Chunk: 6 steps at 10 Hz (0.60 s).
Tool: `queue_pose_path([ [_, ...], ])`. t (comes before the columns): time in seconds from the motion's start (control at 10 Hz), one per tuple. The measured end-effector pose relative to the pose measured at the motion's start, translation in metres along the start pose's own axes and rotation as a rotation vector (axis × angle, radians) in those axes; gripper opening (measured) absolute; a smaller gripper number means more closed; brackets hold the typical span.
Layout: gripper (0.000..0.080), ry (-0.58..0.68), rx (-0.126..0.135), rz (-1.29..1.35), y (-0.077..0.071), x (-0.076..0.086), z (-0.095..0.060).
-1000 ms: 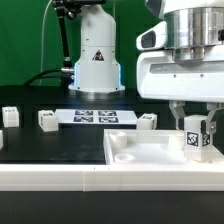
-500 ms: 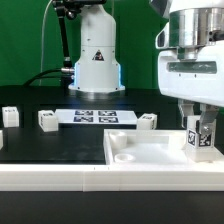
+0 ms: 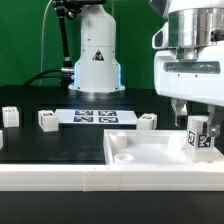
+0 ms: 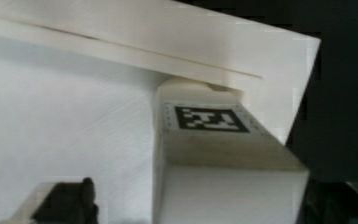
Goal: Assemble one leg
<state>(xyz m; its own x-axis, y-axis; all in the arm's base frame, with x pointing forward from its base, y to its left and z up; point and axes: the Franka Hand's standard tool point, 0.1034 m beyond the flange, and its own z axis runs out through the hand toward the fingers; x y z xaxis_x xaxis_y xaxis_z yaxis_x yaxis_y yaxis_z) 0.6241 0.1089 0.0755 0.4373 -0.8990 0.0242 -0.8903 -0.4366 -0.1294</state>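
Observation:
My gripper hangs at the exterior view's right, open around the leg, a small white post with a black-and-white tag. The leg stands upright at the right near corner of the large flat white rimmed piece. In the wrist view the leg is in the space between the jaws of my gripper, its tag facing the camera, with the white piece's corner beneath it. One dark fingertip shows beside the leg; the other shows on the leg's other side.
Four more small white legs lie on the black table: one cut off at the left edge, one at the far left, one just left of the marker board and one behind the rimmed piece. The marker board lies in the middle. The robot base stands behind it.
My gripper body has turned in place over the last second, and its jaws have opened wider around the leg. The other parts have not moved.

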Motion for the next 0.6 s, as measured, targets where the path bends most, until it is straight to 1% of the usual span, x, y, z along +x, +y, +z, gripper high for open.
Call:
queue_pose_path([
  [0.1,0.064,-0.005,0.001,-0.159,-0.0031,0.0036,-0.003],
  [0.2,0.0647,-0.002,0.009,-0.274,-0.0049,0.005,-0.0037],
  [0.4,0.0649,-0.005,0.011,-0.459,-0.0074,0.001,-0.0032],
  [0.6,0.0649,-0.005,0.01,-0.682,-0.0072,0.0003,-0.0022],
])
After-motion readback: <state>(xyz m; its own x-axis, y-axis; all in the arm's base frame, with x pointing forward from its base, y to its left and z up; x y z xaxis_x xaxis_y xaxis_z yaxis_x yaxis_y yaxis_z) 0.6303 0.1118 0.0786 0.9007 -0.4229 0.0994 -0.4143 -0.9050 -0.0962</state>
